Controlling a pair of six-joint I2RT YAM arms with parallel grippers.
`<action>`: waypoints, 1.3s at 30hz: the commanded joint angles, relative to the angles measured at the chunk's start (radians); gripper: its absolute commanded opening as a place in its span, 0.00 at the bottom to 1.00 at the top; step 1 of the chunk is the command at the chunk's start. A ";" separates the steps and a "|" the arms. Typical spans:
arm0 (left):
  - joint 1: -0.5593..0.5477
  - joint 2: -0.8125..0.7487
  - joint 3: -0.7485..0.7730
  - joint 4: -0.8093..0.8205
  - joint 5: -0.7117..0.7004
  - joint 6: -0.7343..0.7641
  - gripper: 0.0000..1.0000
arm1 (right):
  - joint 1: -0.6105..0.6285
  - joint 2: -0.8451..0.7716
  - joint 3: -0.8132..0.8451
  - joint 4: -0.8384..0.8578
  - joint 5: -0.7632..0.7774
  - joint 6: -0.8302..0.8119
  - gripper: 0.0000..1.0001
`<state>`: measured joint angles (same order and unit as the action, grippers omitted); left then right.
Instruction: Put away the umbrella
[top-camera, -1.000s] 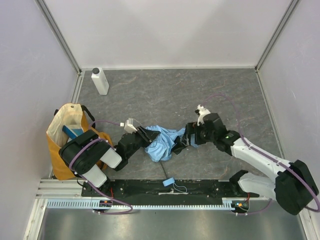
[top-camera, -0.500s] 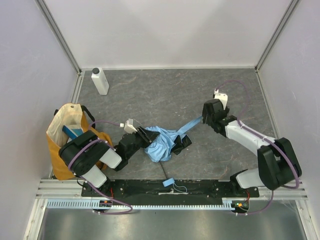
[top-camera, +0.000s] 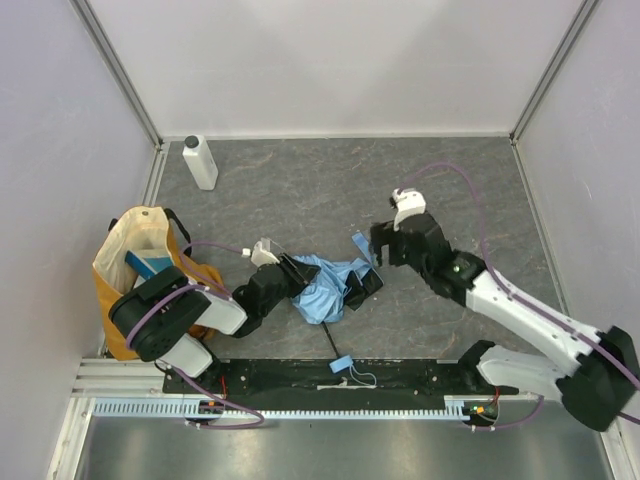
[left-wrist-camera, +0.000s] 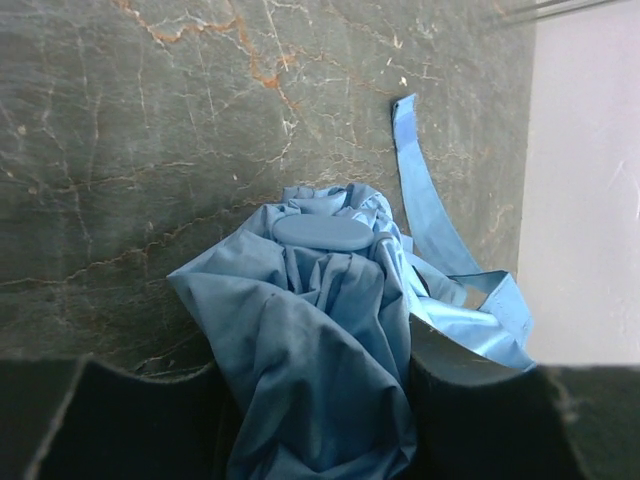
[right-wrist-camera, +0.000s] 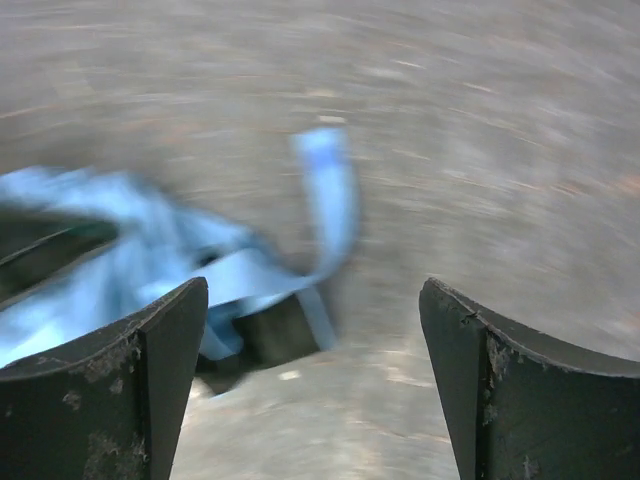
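The light blue umbrella (top-camera: 325, 288) lies crumpled on the dark table near the front middle. Its black shaft (top-camera: 330, 340) runs toward a small blue end piece (top-camera: 340, 364). My left gripper (top-camera: 296, 272) is shut on the fabric's left edge; in the left wrist view the cloth (left-wrist-camera: 320, 340) fills the gap between the fingers of the left gripper (left-wrist-camera: 315, 440). The blue strap (left-wrist-camera: 420, 190) lies slack on the table. My right gripper (top-camera: 375, 246) is open and empty just right of the strap (top-camera: 362, 245). The right wrist view is blurred and shows the strap (right-wrist-camera: 330, 200) ahead of the right gripper (right-wrist-camera: 315, 390).
A yellow-and-cream tote bag (top-camera: 135, 270) stands open at the left wall, beside my left arm. A white plastic bottle (top-camera: 200, 162) stands at the back left corner. Walls close three sides; a metal rail (top-camera: 320, 405) runs along the front.
The right gripper pulled the strap out taut to the right, then let it go and swung back toward the umbrella, open. The left gripper kept its hold.
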<state>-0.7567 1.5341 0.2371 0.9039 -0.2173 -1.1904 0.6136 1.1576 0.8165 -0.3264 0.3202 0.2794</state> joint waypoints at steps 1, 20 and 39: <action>-0.041 -0.026 0.057 -0.173 -0.163 -0.029 0.02 | 0.208 -0.119 -0.131 0.247 -0.182 0.009 0.91; -0.079 0.047 0.251 -0.502 -0.189 -0.219 0.02 | 0.609 0.313 -0.206 0.802 0.092 -0.344 0.92; -0.136 0.047 0.298 -0.634 -0.237 -0.250 0.02 | 0.650 0.674 -0.148 0.943 0.447 -0.350 0.74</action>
<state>-0.8204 1.5669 0.5064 0.3882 -0.3794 -1.4288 1.2781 1.7432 0.6273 0.6563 0.7189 -0.0692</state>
